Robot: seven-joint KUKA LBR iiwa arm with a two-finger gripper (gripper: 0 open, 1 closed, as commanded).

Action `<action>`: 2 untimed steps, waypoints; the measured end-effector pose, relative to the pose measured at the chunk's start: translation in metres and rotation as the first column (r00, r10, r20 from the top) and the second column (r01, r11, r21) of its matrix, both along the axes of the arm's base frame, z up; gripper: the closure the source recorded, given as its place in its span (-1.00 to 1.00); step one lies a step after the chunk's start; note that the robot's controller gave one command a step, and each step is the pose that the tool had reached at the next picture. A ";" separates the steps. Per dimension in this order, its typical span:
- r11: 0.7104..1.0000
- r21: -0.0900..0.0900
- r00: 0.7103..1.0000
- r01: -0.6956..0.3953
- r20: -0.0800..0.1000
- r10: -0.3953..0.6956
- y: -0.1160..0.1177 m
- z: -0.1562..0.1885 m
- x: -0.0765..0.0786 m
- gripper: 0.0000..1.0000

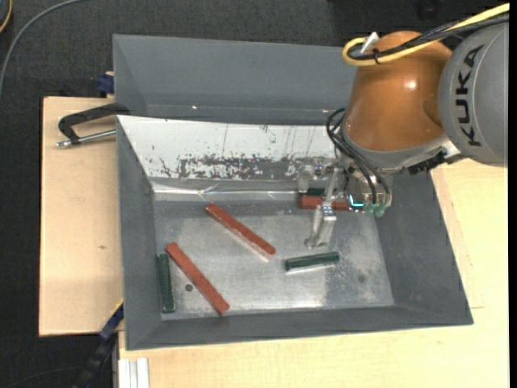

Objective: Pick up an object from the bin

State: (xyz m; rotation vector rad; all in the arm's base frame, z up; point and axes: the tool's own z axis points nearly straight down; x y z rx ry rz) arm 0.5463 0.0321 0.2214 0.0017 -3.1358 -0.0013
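Note:
My gripper (317,238) hangs low over the right half of the bin floor, under the arm's orange cover. Just below its tip a short dark green stick (312,261) lies flat, a small gap apart from it. A short red piece (310,202) lies close behind the gripper by the back wall, partly hidden by it. To the left, a long red-brown stick (239,229) lies slantwise in the middle of the floor.
Near the front left corner lie another red-brown stick (197,278) and a dark green stick (166,282) along the left wall. The arm and its cables cover the bin's back right corner.

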 end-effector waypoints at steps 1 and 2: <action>0.993 0.000 0.993 -0.120 -0.002 0.120 -0.019 -0.155 -0.040 -1.00; 0.993 0.000 0.993 -0.119 0.007 0.119 -0.019 -0.151 -0.037 1.00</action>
